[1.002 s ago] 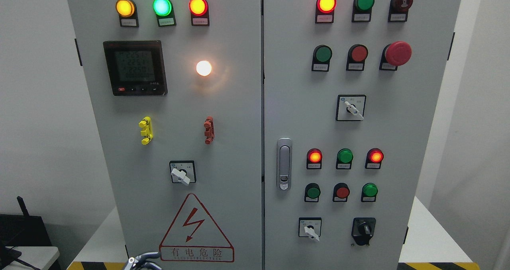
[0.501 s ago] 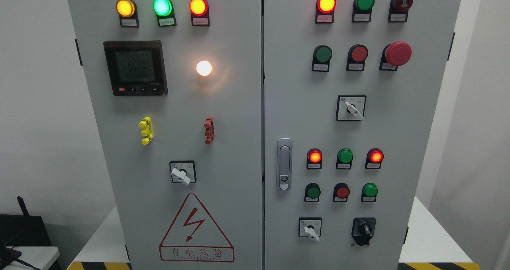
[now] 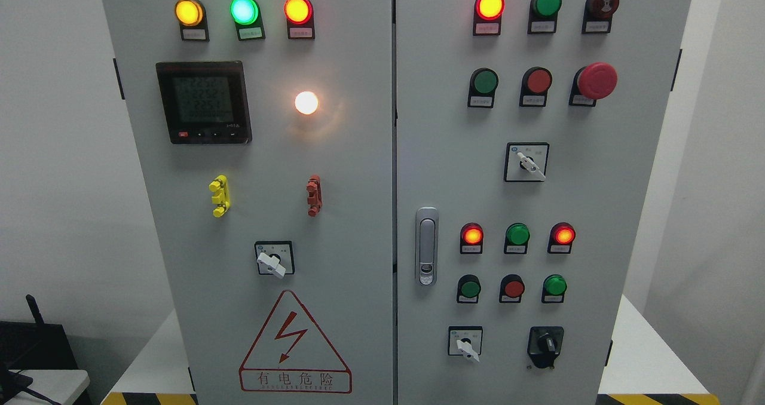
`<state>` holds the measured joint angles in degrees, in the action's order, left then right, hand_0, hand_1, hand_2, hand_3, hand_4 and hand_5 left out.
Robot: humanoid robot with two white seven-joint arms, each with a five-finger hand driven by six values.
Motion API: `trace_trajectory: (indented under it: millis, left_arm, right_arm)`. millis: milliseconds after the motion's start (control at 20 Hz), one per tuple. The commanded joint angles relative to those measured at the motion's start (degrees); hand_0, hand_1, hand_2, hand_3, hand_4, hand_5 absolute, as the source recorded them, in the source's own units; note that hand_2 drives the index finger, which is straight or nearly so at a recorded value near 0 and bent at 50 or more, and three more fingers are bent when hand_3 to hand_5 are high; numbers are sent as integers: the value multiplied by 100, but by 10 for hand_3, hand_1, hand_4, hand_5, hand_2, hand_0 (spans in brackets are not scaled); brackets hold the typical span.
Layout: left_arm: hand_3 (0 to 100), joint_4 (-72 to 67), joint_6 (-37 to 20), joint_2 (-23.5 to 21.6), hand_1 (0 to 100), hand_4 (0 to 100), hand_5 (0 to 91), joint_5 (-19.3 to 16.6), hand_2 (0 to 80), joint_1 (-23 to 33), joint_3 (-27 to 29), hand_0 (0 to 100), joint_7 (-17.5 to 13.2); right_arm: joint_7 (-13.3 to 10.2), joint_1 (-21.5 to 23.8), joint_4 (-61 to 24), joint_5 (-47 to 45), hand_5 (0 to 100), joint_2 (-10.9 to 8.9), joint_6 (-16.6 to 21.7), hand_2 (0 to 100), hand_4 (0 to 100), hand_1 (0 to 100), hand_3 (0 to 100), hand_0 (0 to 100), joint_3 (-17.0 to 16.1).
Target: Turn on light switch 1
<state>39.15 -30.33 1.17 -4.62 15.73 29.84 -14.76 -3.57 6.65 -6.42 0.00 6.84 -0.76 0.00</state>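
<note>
A grey electrical cabinet (image 3: 358,172) with two doors fills the head view. On the left door a round white lamp (image 3: 306,103) glows brightly. Below it a white-handled rotary switch (image 3: 274,260) sits in a square plate, its handle pointing up-left to down-right. Neither of my hands shows in the frame.
The left door carries three lit lamps (image 3: 244,11), a digital meter (image 3: 203,102), a yellow clip (image 3: 219,196), a red clip (image 3: 314,195) and a warning triangle (image 3: 293,345). The right door has buttons, a red emergency stop (image 3: 596,80), a latch (image 3: 426,246) and more rotary switches (image 3: 526,162).
One second ago the tips of a hand showed at the bottom edge left of the middle. It has dropped out of view. The lamp and switches look unchanged.
</note>
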Motion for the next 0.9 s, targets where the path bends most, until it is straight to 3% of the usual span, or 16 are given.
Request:
trace_trajectory:
  millis: [0,301,601,852]
  left_arm:
    - [0,-2886,631,-214,0,102,237,-48,0,-263,-1347,583,-45]
    - [0,-2939,1634,-30,0,0,214,-74,0,-500,-1893,589,-53]
    - [0,-3177,1855,6,0,0,261,-688,0,-632,-2052,584,34]
    - [0,-3177,1855,6,0,0,268,-751,0,-632,-2052,580,52]
  right_arm:
    - [-4,3,0,-141,0,2,-3,0,0,389,0,120,97]
    - [-4,3,0,-141,0,-7,6,0,0,389,0,120,97]
    - [-4,3,0,-141,0,2,6,0,0,389,0,120,97]
    - [-4,3,0,-141,0,2,6,0,0,389,0,120,97]
